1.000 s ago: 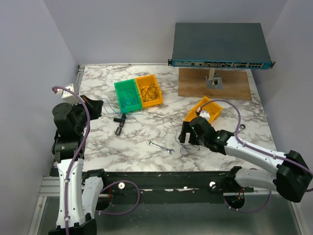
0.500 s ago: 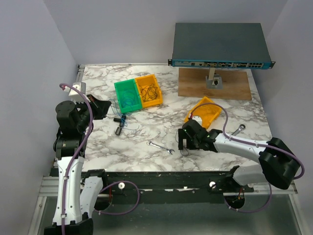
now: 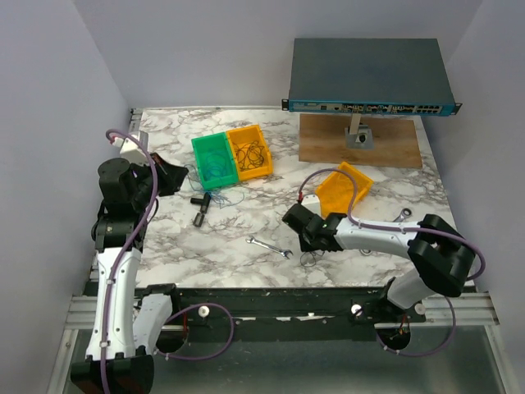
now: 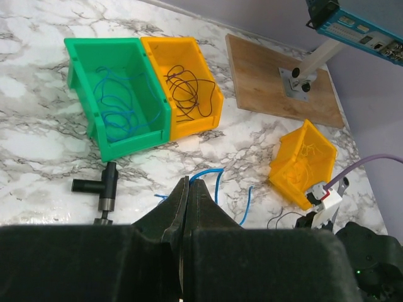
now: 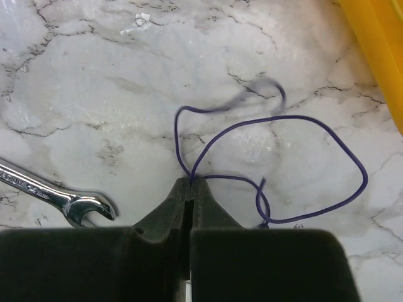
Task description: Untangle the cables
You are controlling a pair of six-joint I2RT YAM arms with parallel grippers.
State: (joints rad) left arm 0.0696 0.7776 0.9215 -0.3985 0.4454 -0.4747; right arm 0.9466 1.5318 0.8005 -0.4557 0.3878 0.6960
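Since the job is to pull wires apart, the top view shows the right gripper (image 3: 308, 245) low on the white marble table (image 3: 180, 246), with a thin dark wire (image 3: 312, 261) looped at its six o'clock. From the left wrist, the left gripper (image 4: 188, 185) has its jaws together. A thin blue wire (image 4: 217, 171) begins at their one o'clock; whether it is pinched I cannot tell. From the right wrist, the jaws clamp that dark wire, its loops spreading toward two o'clock.

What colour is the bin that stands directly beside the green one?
The bin is orange-yellow; the left wrist view shows it best.
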